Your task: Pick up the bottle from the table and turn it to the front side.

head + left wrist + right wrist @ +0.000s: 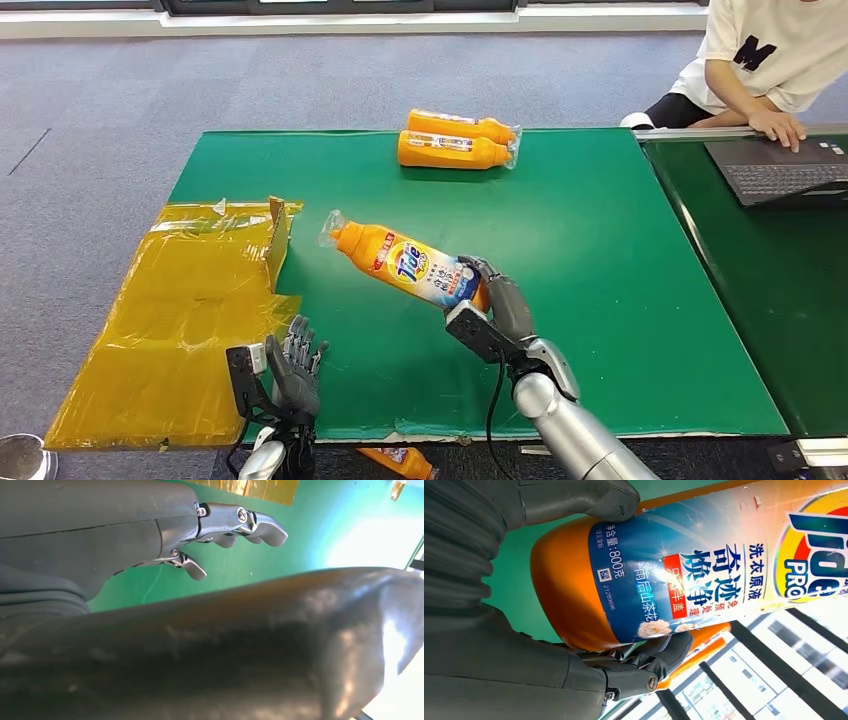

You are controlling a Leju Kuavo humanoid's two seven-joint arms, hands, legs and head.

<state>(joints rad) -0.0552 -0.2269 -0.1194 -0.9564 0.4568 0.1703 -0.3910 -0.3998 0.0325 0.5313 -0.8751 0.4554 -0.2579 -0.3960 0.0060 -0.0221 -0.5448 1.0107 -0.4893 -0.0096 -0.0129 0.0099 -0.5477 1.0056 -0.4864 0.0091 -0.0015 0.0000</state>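
An orange detergent bottle (405,262) with a blue and white front label is lifted over the green table (600,260), cap pointing left. My right hand (495,315) grips its base end; in the right wrist view the thumb and fingers (659,660) wrap the bottle (664,575), label facing the camera. My left hand (290,370) hovers at the table's near edge, fingers apart and holding nothing. The left wrist view shows its fingers (240,525) spread over the green surface.
Two more orange bottles (455,142) lie side by side at the table's far edge. Crumpled yellow plastic sheet (190,300) covers the left end. A person sits far right, hand on a laptop (780,170). Another bottle (400,463) lies below the near edge.
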